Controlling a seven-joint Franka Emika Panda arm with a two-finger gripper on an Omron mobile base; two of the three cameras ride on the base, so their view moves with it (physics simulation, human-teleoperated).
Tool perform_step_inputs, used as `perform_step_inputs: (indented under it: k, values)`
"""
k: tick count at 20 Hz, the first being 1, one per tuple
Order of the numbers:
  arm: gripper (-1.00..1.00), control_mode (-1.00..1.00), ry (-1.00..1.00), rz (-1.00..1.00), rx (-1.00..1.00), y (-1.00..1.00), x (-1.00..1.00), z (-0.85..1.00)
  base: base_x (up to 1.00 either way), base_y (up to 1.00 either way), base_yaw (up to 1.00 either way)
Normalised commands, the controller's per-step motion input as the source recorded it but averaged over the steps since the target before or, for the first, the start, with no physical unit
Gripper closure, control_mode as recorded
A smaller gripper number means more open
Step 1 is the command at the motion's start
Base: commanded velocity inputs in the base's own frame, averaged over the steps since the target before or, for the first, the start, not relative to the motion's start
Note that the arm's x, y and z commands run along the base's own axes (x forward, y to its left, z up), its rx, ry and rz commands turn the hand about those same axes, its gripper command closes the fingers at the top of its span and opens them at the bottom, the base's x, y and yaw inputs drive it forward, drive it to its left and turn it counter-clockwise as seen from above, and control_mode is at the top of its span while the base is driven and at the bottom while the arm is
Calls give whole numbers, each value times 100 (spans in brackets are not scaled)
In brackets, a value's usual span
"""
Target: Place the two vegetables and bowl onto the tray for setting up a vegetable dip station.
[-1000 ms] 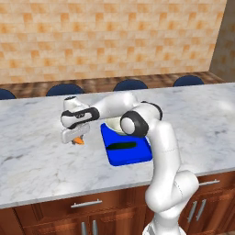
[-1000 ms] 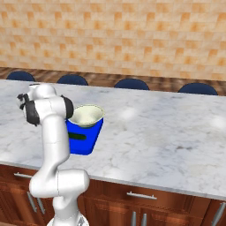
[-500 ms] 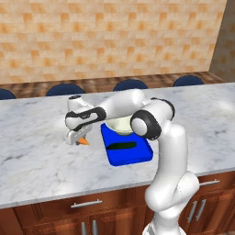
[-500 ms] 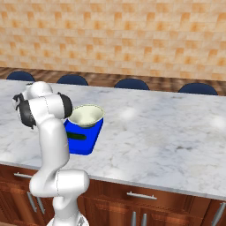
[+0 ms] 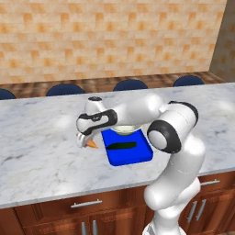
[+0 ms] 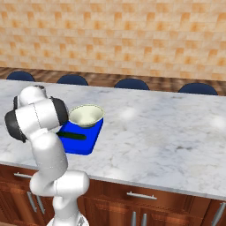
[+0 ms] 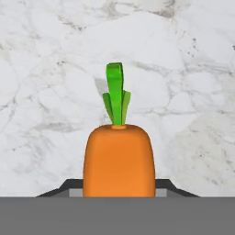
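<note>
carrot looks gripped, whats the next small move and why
Probably carry the carrot sideways over to the tray. The gripper sits closed on it beside the tray's left edge. The cucumber and bowl are already on the tray, so the carrot is the last piece.

The carrot sits between the dark fingertips of the tool — orange body close up, green top pointing away — over the white marbled surface.
</note>
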Motion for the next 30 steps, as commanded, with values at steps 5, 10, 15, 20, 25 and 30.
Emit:
perform_step_inputs:
  k: [5,10,15,20,25,30]
  values:
    - [100,-100,-10,14,8,-37,-38,15,0,0,0]
    - [100,-100,-2,14,6,-46,-25,7,0,0,0]
    - [100,-100,0,21,4,-50,-11,1,0,0,0]
    - [100,-100,0,24,0,-49,-1,0,0,0,0]
    - [100,-100,0,21,0,-43,6,0,0,0,0]
    - [100,-100,5,11,0,-36,18,0,0,0,0]
